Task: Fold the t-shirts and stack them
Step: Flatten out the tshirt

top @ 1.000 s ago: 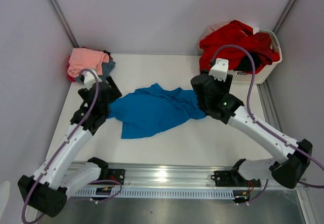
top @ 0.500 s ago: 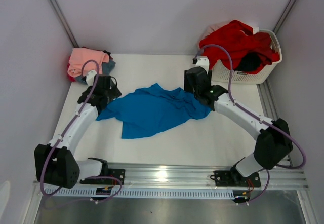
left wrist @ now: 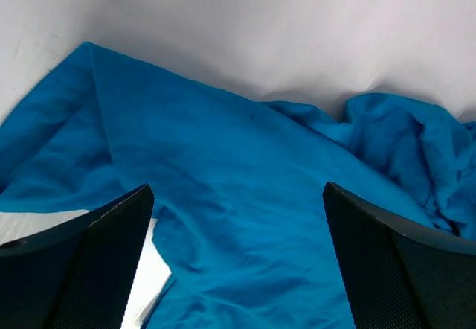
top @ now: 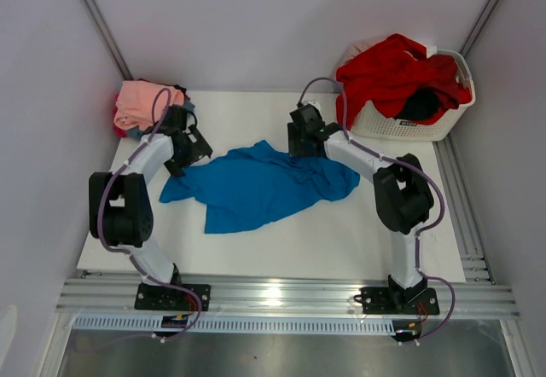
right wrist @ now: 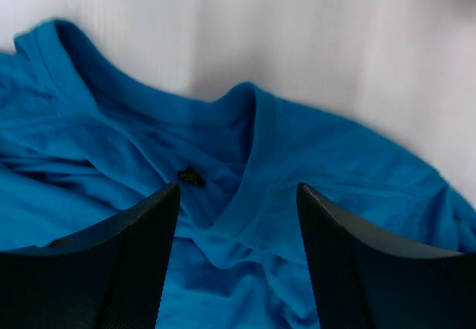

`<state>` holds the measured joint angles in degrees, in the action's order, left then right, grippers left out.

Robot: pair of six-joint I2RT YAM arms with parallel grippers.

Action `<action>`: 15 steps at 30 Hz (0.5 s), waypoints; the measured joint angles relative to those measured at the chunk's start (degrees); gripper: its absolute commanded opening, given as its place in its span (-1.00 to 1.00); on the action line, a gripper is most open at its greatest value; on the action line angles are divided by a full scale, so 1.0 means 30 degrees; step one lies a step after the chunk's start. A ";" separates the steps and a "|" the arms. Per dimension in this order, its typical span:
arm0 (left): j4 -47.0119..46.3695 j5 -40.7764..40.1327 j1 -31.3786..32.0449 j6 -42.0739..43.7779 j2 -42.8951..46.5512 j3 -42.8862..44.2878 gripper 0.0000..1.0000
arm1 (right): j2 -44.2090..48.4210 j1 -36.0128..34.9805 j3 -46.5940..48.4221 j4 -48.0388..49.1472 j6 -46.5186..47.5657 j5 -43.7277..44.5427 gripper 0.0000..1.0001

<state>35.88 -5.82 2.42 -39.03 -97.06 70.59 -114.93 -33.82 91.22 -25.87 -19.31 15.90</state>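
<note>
A bright blue t-shirt (top: pixel 256 185) lies crumpled and spread across the middle of the white table (top: pixel 341 240). The left gripper (top: pixel 193 148) sits at the shirt's upper left edge. In its wrist view, its fingers (left wrist: pixel 82 269) stand wide apart with nothing between them, and the blue cloth is below. The right gripper (top: pixel 296 141) is at the shirt's upper edge, right of centre. Its fingers (right wrist: pixel 357 269) are also spread, over the neck band and a small dark label (right wrist: pixel 190 176), and they pinch no cloth.

In the upper left corner of the table is a small pile of shirts with a salmon pink one (top: pixel 145 102) on top. At the upper right, a white slatted basket (top: pixel 409 125) holds a red shirt (top: pixel 392 70) heaped over its rim and a black one (top: pixel 420 104) beside it.
</note>
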 measured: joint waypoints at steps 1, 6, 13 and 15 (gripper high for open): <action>0.0240 0.0211 -0.0007 0.0007 -0.0430 0.0262 0.99 | -0.0168 -0.0036 0.0000 -0.0153 -0.0044 -0.0153 0.35; 0.1086 0.0590 -0.0481 0.0036 -0.1348 0.1042 0.98 | -0.0306 -0.0306 -0.0073 -0.0255 -0.0073 -0.0605 0.33; 0.1756 0.0568 -0.2098 0.0051 -0.2186 0.1348 0.99 | -0.0291 -0.0692 -0.1960 0.0211 -0.0066 -0.0809 0.32; 0.1843 0.0576 -0.2353 0.0044 -0.2339 0.1341 0.99 | -0.0291 -0.0743 -0.2288 0.0219 -0.0066 -0.0823 0.32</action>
<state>41.41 -4.10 -4.64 -38.89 -104.07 74.61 -115.81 -36.05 84.36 -25.21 -19.51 13.43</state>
